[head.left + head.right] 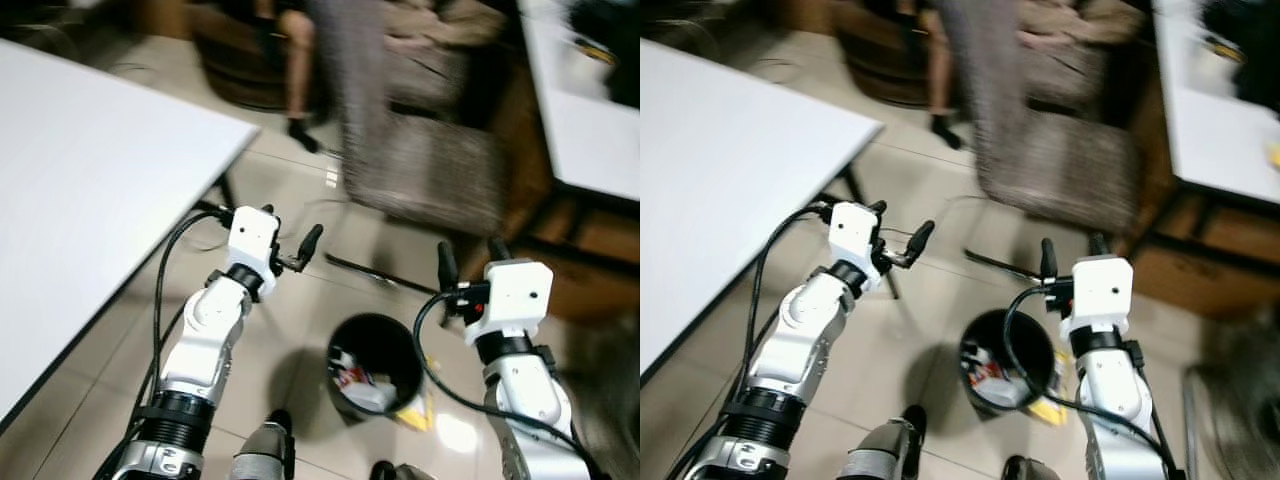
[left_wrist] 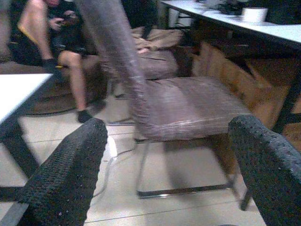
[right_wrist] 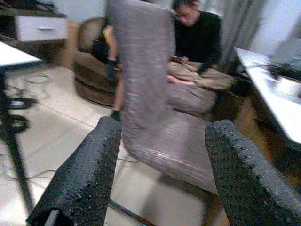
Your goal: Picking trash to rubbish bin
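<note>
No words, numbers, brands or signs are showing clearly enough to be read anywhere in these pictures. The wrappers lying in the black bin (image 1: 375, 365) are carrying red and white print, but it is blurring into patches of colour with no letters to make out.
</note>
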Available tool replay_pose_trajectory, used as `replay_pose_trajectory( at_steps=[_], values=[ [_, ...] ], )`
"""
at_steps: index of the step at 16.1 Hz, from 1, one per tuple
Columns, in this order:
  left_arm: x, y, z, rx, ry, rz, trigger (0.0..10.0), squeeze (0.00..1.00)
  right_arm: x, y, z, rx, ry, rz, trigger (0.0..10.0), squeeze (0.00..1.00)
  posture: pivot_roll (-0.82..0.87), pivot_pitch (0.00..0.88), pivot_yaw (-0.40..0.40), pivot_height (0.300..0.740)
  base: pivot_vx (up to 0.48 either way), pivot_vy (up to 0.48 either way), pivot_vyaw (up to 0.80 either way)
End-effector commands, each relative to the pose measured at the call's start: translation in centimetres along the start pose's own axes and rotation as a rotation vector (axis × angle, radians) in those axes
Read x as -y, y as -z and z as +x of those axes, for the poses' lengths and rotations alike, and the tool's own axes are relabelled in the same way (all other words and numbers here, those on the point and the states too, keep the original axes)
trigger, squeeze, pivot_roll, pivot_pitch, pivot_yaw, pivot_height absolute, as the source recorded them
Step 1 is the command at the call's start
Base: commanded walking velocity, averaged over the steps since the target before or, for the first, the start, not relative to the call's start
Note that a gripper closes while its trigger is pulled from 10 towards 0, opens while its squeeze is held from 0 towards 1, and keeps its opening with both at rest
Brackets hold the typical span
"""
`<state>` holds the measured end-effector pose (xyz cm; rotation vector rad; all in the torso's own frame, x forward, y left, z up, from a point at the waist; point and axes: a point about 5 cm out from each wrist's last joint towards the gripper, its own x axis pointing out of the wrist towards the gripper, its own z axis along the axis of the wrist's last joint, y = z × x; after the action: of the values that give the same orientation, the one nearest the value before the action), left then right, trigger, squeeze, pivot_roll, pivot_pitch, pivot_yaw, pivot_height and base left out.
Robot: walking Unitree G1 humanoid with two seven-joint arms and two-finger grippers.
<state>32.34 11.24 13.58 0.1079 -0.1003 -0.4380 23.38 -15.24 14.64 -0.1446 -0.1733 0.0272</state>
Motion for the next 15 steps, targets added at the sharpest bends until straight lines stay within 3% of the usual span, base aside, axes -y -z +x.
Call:
replay_pose_trajectory(
  at_steps=[1,5,9,15],
  values=[
    [0.0,-0.4,0.2,0.015,-0.02,0.025,10.0,0.0,0.2,-0.5,-0.3,-0.001,0.018,-0.009,10.0,0.0,0.1,0.106,-0.011,0.74,0.0,0.0,0.8],
    [-0.9,0.0,0.5,-0.017,-0.09,0.029,10.0,0.0,0.6,-1.5,-0.6,0.015,0.028,-0.028,10.0,0.0,0.08,0.104,-0.006,0.74,0.0,0.0,0.8],
    [-0.5,-0.3,1.2,-0.007,-0.085,0.005,10.0,0.0,1.2,-2.0,-1.3,0.012,0.045,-0.052,10.0,0.0,0.07,0.093,-0.003,0.74,0.0,0.0,0.8],
    [-0.2,0.0,1.4,-0.027,-0.059,-0.004,10.0,0.0,0.7,-2.6,-1.4,0.016,0.059,-0.028,10.0,0.0,0.06,0.099,0.016,0.74,0.0,0.0,0.8]
  ],
)
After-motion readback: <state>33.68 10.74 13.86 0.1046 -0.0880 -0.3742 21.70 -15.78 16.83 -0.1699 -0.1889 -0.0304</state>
